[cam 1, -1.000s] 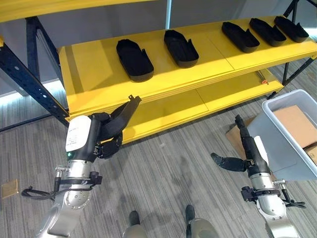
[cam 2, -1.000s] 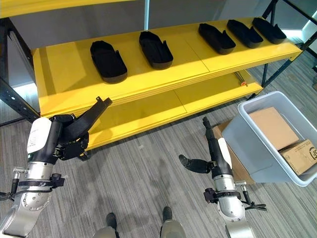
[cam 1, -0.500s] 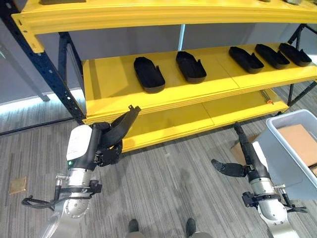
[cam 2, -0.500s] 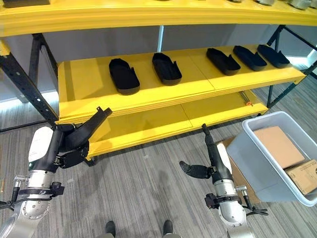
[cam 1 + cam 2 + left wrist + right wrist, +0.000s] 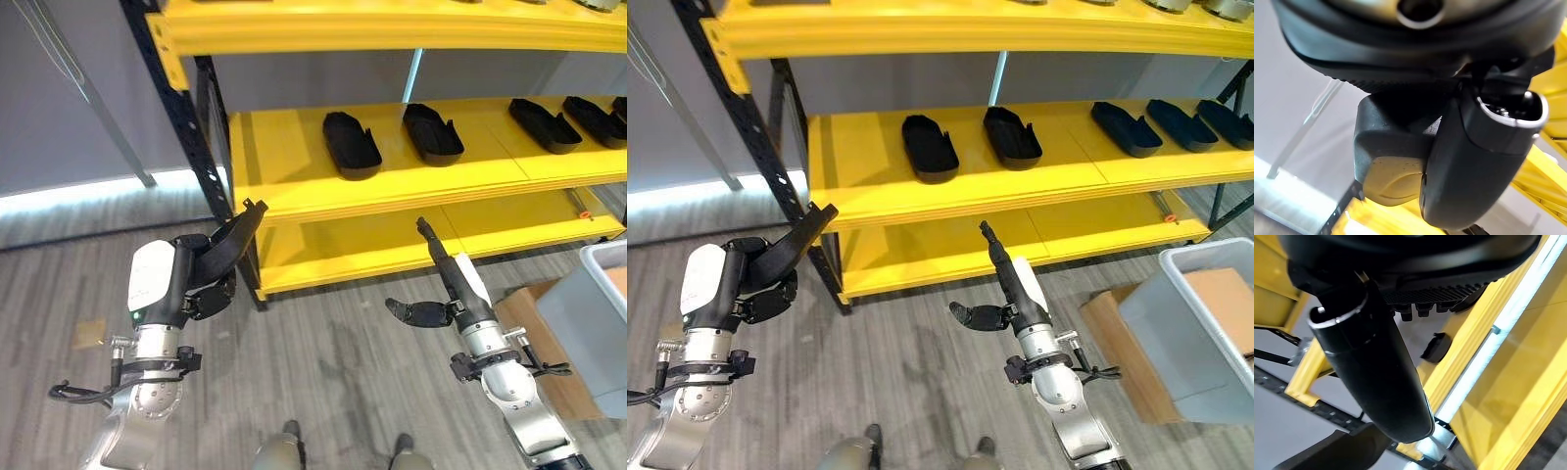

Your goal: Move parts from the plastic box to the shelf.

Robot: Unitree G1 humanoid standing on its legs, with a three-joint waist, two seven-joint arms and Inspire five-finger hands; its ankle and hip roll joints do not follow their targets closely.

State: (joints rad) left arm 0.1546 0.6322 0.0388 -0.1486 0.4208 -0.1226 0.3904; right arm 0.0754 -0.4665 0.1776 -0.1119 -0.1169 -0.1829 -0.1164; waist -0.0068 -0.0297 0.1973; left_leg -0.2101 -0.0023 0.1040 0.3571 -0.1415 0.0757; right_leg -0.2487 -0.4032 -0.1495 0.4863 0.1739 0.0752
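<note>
The view swings left and tilts up; the plastic box (image 5: 1205,338) slides to the right edge. The right hand (image 5: 1004,294) now sits nearer the shelf (image 5: 950,186), higher against its lower board

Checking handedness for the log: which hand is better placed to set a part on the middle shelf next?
Probably the left hand: it already grips a black part near the shelf. The right hand is open and holds nothing.
</note>
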